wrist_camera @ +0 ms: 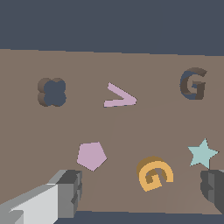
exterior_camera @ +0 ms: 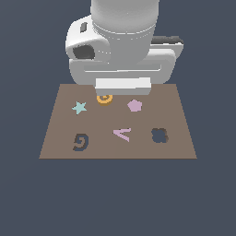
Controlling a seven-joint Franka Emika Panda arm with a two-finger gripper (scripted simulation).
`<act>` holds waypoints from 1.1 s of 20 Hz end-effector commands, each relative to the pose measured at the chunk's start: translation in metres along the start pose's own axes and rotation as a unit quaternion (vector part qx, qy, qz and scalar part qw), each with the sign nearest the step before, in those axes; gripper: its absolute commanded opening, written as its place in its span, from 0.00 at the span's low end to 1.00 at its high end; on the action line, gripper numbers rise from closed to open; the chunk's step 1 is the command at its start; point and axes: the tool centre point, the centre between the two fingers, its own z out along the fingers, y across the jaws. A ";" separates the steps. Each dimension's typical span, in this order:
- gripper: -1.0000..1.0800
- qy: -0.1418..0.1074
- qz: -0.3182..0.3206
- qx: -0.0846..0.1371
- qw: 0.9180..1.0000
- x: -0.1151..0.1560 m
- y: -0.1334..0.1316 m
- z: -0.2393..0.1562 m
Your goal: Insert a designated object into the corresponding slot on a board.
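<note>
My gripper [wrist_camera: 140,192] was spread wide with nothing in it, one finger [wrist_camera: 70,190] low beside the pink pentagon [wrist_camera: 91,155] and the other [wrist_camera: 214,188] just past the teal star [wrist_camera: 202,153], so that the orange spiral piece [wrist_camera: 155,174] lay between them on the board [wrist_camera: 131,131], not yet touched. That piece sat near the board's far edge as the exterior view shows it, between star and pentagon, close under my hand. It was a small, flat, curled "G", bright orange, with a darker shaded rim that gave it a little thickness. I judged it light and stiff, likely smooth-sided, so a grip across its rounded outer edges seemed the safest hold, squeezing lightly to keep it from twisting. Its slot [wrist_camera: 193,83], a dark spiral cutout of matching size, lay well apart toward the board's near edge, in the corner opposite the four-lobed cutout [wrist_camera: 52,92], with a pink chevron [wrist_camera: 119,96] between those two.
</note>
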 end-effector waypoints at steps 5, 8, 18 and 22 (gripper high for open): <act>0.96 0.000 0.007 0.000 1.000 0.000 0.001 0.001; 0.96 0.000 0.020 0.000 1.000 -0.001 0.003 0.004; 0.96 0.003 0.120 0.002 0.993 -0.006 0.017 0.022; 0.96 0.004 0.182 0.003 0.983 -0.010 0.025 0.034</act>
